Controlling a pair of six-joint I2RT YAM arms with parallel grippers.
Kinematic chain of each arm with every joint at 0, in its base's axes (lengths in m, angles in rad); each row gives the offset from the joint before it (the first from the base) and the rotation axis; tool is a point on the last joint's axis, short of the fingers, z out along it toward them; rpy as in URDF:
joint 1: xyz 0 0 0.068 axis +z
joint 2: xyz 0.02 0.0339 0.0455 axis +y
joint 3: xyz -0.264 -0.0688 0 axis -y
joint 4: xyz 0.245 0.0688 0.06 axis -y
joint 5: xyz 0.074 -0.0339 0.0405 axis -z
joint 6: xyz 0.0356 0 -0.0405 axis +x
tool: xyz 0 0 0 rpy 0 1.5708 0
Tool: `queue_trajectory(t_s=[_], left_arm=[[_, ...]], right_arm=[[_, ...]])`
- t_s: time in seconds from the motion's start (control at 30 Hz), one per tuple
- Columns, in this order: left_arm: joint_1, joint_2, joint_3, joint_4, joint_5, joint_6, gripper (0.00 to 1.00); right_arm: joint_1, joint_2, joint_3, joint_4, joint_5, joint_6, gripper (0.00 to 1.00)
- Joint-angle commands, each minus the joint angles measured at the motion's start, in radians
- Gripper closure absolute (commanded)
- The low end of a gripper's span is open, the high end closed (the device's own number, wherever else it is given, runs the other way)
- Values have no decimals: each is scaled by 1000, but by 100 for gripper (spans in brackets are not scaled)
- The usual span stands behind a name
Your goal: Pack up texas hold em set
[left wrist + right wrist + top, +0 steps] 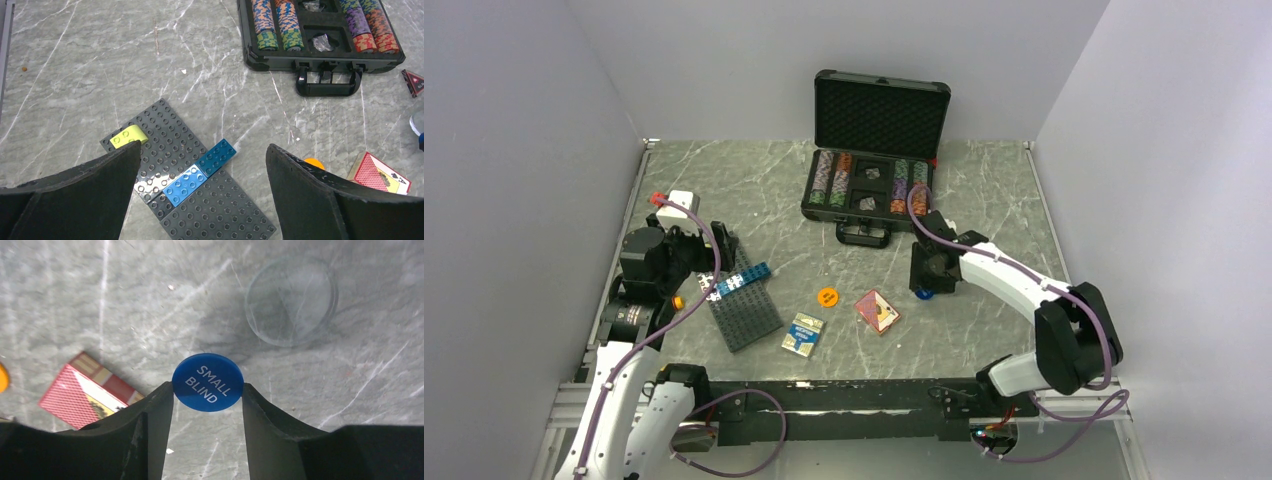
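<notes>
The black case point(819, 211) lies open at the back, lid point(882, 110) upright, striped chip rows point(833, 177) inside; the left wrist view shows its front wall point(320, 64) too. My right gripper point(929, 280) is shut on the blue "SMALL BLIND" disc point(208, 382), held edge to edge between the fingertips point(162, 395) just in front of the case. A clear disc point(291, 300) lies beyond it. An orange disc point(827, 296), a red card deck point(877, 311) and a blue-yellow deck point(803, 334) lie mid-table. A red triangle point(414, 81) lies right of the case handle point(327, 85). My left gripper point(202, 147) is open and empty.
A dark grey studded building plate point(742, 305) with blue bricks point(742, 280) and a yellow brick point(127, 136) lies under my left gripper at the left. Grey walls close in the marble table on three sides.
</notes>
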Motion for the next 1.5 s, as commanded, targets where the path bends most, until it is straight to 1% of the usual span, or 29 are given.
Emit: queue_trajectory(t_s=[0.0,0.27,0.83,1.2,1.33,1.47], left_arm=[[-3,-16,10,39,-8,-16,1],[-3,-15,9,39,-9,-15,1],[-3,-7,7,41,-8,-13,1],[-3,7,8,42,-10,-10,1],[-3,7,7,41,-11,-10,1],[-3,6,7,42,-11,-10,1]], right_arm=[[3,38,111,-15,27,-36,49],[2,196,332,-16,29,-96,49],[-2,619,896,-65,25,-213,49],[-9,820,1151,-101,-17,-232,49],[-9,870,1210,-121,-27,-237,49],[-9,889,1217,-128,-32,-234,49]])
